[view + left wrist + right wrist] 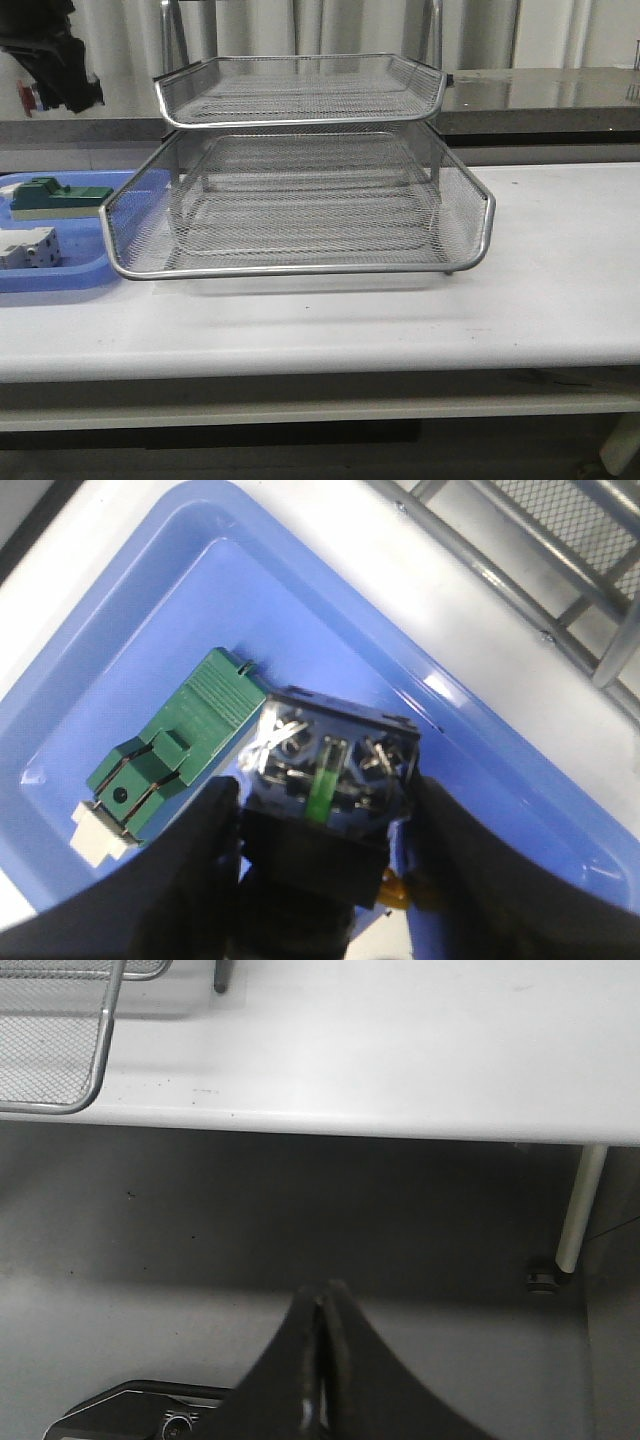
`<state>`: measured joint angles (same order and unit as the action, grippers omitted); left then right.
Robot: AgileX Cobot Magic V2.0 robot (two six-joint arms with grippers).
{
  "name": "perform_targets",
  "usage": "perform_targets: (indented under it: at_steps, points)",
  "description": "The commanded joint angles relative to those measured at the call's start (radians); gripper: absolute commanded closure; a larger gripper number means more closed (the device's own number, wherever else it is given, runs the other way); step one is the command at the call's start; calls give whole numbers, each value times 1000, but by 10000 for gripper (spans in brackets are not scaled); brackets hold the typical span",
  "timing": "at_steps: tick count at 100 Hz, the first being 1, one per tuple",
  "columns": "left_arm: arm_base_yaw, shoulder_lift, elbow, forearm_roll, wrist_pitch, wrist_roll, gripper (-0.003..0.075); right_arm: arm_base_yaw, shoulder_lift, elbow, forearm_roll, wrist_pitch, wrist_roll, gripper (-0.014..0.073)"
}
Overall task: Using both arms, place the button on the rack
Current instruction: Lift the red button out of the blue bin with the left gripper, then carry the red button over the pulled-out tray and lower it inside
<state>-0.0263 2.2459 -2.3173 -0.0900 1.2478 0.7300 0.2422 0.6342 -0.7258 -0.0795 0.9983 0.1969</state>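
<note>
The button (330, 780) sits between the black fingers (190, 870) of the left gripper (325, 880), its rear end with metal terminals and a green strip facing the wrist camera and a bit of yellow showing near one finger; the red head shows in the front view, so I take it for the button from that head, the dark body and that yellow part. The fingers press both flanks, so the left gripper is clamped on it. It hangs over the blue tray (120, 600), just beside the green block (170, 745) that lies in that tray. The front view shows the left arm (45, 55) raised high and left of the rack (300, 200), with the tray left of the rack on the white table (540, 290) and a white block (28, 247) near the green one. The rack shows 2 mesh tiers here, both bare. The right gripper (320, 1360) hangs off the table edge, right of the rack, its fingers pressed together on nothing. The risks, as I judge them: the hold is on smooth sides and could slip or twist in transit; the button could clip the rack's wire rim on entry; and a handover to the right gripper could drop it if release comes early.
</note>
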Motion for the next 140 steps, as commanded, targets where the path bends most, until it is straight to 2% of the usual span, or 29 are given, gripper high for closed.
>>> perform_targets:
  at_steps: [1, 22, 43, 67, 110, 140]
  points:
    - [4, -139, 24, -13, 27, -21, 716, -5, -1, -33, -16, -48, -3, 662]
    - [4, -324, 231, -28, 27, -31, 716, -5, -1, -33, -16, -48, -3, 662]
    - [-2, -522, 453, -117, 27, -38, 716, -5, -1, -33, -16, -48, -3, 662]
    - [-96, -656, 601, -122, 27, -36, 716, -5, -1, -33, -16, -48, -3, 662]
    - [-387, -595, 628, -131, -37, -11, 716, -5, -1, -33, -16, -48, -3, 662]
    - [-494, -478, 628, -131, -182, -8, 716, -5, -1, -33, -16, -48, -3, 662]
